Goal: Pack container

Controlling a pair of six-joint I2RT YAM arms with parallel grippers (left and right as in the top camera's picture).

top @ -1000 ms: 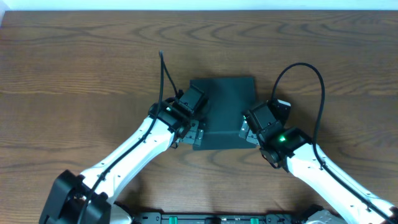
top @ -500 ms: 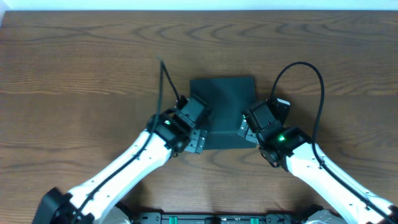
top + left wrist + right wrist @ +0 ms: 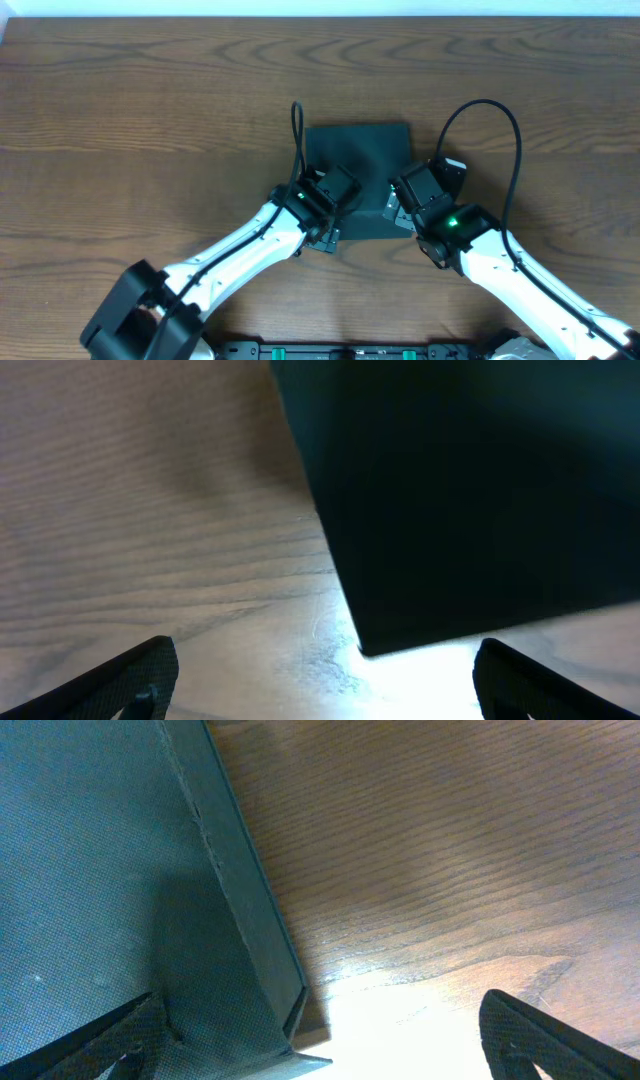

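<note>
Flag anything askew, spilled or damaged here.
Nothing stands out. The container sits flat on the table and has its front flap open, with no dents or spills visible. The left gripper and right gripper are open at its near corners.

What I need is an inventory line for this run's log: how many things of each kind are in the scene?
Box: 1
Robot arms: 2, the left arm and the right arm
Total: 3, all on or over the wooden table
</note>
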